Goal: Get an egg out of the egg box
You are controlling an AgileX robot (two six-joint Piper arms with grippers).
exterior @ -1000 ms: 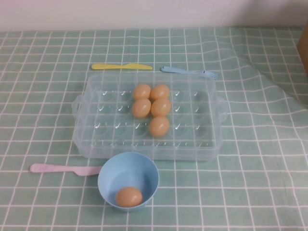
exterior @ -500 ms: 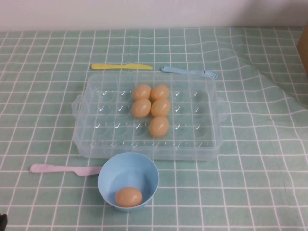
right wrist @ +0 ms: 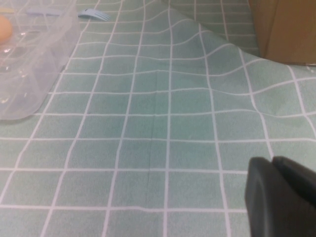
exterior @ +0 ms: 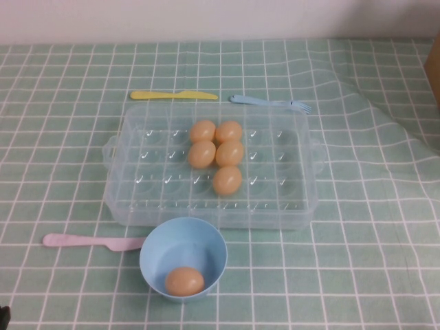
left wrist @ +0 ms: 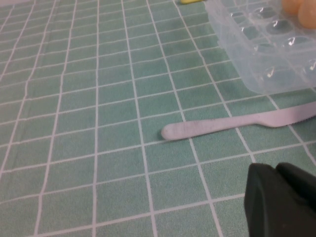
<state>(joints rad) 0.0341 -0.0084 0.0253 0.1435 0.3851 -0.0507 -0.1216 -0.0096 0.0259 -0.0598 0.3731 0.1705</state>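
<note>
The clear plastic egg box (exterior: 130, 206) stands mid-table with several orange-tan eggs in its middle cups, among them one egg (exterior: 227, 180) nearest the front. Another egg (exterior: 184, 281) lies in the light-blue bowl (exterior: 152, 251) in front of the box. Only a dark sliver of my left gripper (exterior: 2, 316) shows at the near left corner of the high view. In the left wrist view it (left wrist: 276, 169) is shut and empty, over cloth short of the box corner (left wrist: 256, 59). My right gripper (right wrist: 272, 160) is shut and empty, well above the cloth right of the box (right wrist: 29, 64).
A pink knife (exterior: 93, 242) lies left of the bowl, a yellow knife (exterior: 174, 95) and a blue fork (exterior: 269, 102) behind the box. The checked cloth is rumpled at the right (exterior: 371, 110). A brown box (right wrist: 286, 29) stands at the far right edge.
A dark bit of my left gripper has come into the near left corner of the high view. Eggs, box and bowl have not moved.
</note>
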